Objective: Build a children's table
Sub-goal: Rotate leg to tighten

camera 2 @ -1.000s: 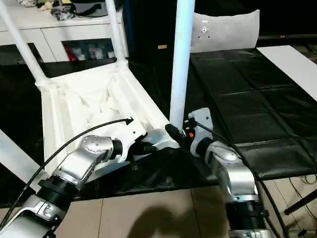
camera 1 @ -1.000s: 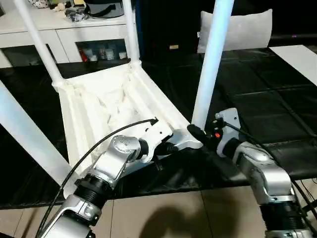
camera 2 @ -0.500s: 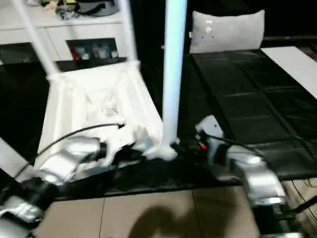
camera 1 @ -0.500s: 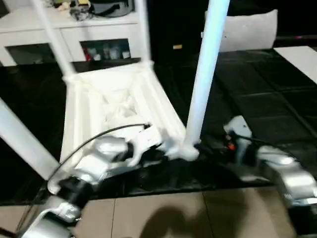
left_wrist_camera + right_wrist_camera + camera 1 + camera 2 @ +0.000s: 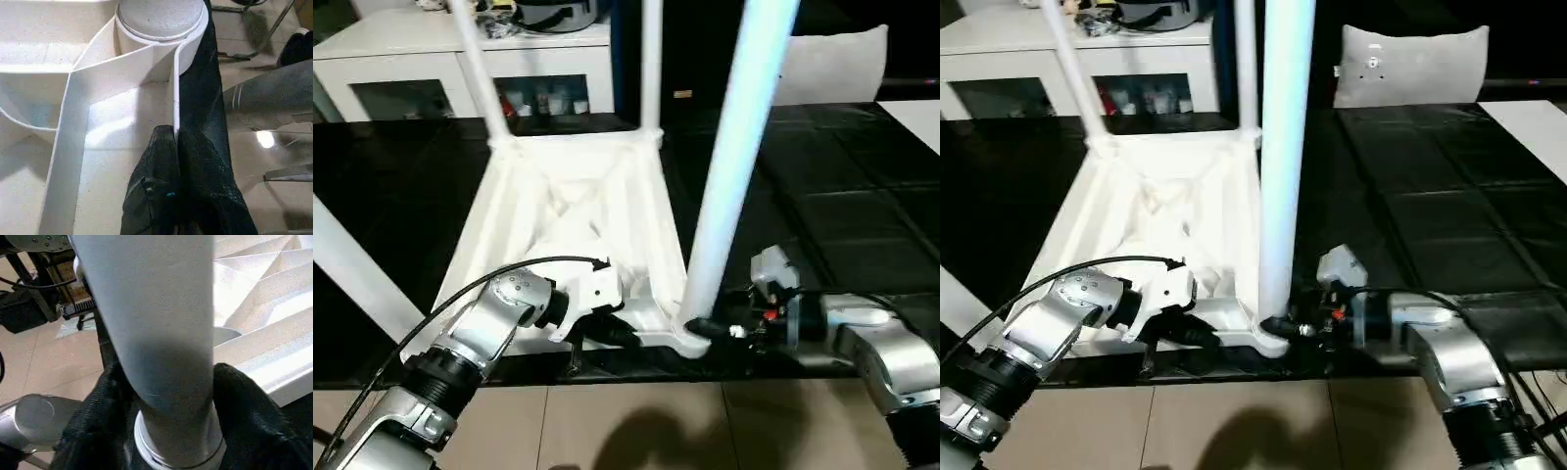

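Black padded matting (image 5: 822,196) is spread over a raised table top, and on it the children's table (image 5: 578,196) is seen lying upside down, ribbed underside up, close to the mat's near edge with tan floor tiles (image 5: 636,426) below. Four white legs are stood up from its corner sockets, the near right leg (image 5: 729,166) rising tall in the foreground. The left claw (image 5: 173,147) is clenched on the thin upright rim wall beside that leg's socket. The right claw (image 5: 166,396) is wrapped around the base of the near right leg, one black finger on each side, touching it. Behind the far edge of the mat, a white low cabinet (image 5: 460,59) with glass doors and a grey cushion (image 5: 1410,64) are seen.
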